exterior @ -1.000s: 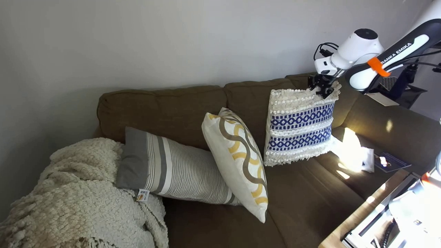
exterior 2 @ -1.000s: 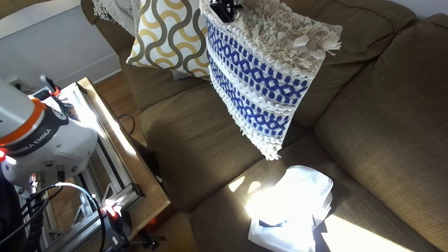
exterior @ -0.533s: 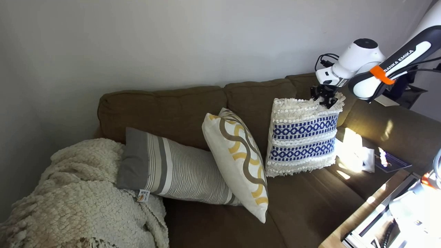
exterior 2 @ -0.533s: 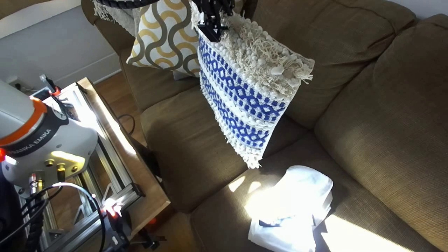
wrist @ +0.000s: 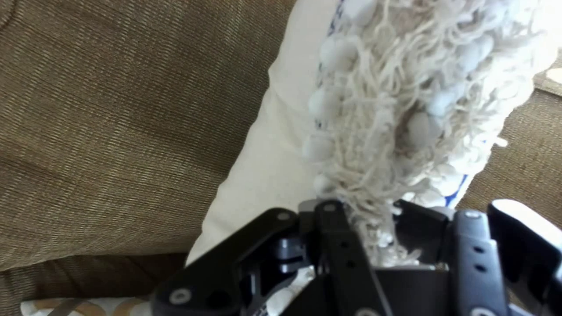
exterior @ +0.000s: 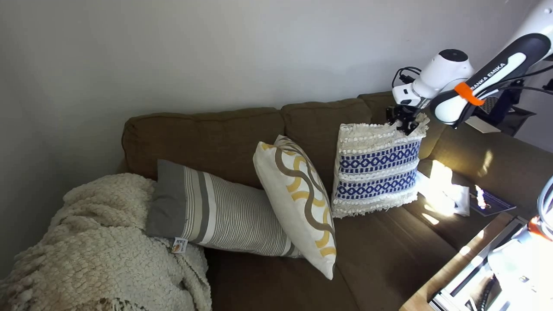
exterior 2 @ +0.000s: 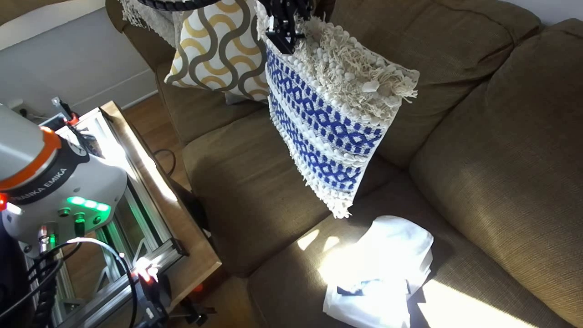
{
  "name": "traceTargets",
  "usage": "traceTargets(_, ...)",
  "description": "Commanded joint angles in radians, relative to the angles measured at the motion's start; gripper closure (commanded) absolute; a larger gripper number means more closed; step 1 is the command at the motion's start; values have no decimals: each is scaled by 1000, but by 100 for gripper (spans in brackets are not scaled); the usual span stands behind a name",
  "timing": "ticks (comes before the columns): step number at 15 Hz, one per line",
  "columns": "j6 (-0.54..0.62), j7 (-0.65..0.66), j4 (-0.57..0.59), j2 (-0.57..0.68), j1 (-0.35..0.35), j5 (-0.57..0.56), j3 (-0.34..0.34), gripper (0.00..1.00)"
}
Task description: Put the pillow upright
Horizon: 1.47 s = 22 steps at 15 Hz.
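We hold the blue-and-white fringed pillow (exterior: 378, 166) nearly upright
Our Robotiq gripper (wrist: 373, 219), fingers (wrist: 338, 232) clenched, grasps the top fringe, the pillow before the brown sofa backrest (exterior: 207, 142), near the swirl-patterned cushion (exterior: 298, 203)

Grey striped pillow (exterior: 237, 216), swirl pillow (exterior: 281, 194), blanket (exterior: 99, 242) on brown sofa (exterior: 203, 138).

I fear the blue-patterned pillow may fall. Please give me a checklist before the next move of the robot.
1. Gripper closed on the top edge of the blue-patterned pillow: ok.
2. Pillow held roughly upright, in both exterior views: ok.
3. Its lower edge resting on the sofa seat: cannot tell.
4. Its back touching the backrest: cannot tell.
5. White item on the seat, apart from the pillow: ok.
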Motion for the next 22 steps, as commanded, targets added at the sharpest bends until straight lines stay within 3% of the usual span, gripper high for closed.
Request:
traceTargets(1, 26, -18, 104, 103, -99, 84, 132, 96)
traceTargets(7, -11, -17, 345, 303, -209, 128, 249, 96)
traceTargets(13, -97, -15, 596, 477, -262, 147, 311, 96)
traceTargets(14, -111, -17, 626, 505, -268, 150, 320, 60)
traceTargets(16, -117, -14, 672, 545, -274, 150, 328, 53)
traceTargets(18, -102, 1, 698, 560, -266, 133, 310, 37)
traceTargets(20, -104, 33, 673, 528, -236, 102, 265, 21)
traceTargets(22, -85, 86, 572, 439, -192, 50, 203, 8)
